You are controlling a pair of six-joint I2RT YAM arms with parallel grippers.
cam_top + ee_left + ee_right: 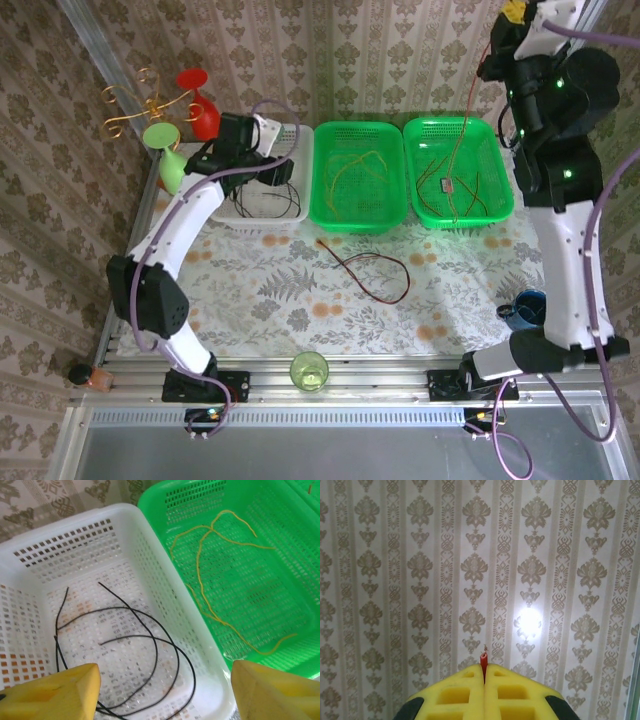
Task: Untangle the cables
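Note:
Black cables (pixel 155 645) lie looped in the white basket (pixel 125 525). My left gripper (pixel 165 695) hovers open well above them, its yellow fingers (pixel 55 695) wide apart and holding nothing; from above it (pixel 278 172) sits over that basket (pixel 262 218). A yellow cable (pixel 210 580) lies in the middle green basket (pixel 360 130). My right gripper (pixel 484 672) is raised high at the back right (pixel 515 12), shut on the tip of a red cable (pixel 484 661). That cable (pixel 470 95) hangs down into the right green basket (pixel 500 170), among orange-brown cables (pixel 450 185). A dark red cable (pixel 372 272) lies on the tablecloth.
Red (pixel 200 100) and green (pixel 165 150) goblets and a gold wire stand (pixel 135 100) crowd the back left corner. A green cup (pixel 309 371) stands at the front edge, a blue cup (pixel 525 308) by the right arm, and a small bottle (pixel 95 378) off the front left.

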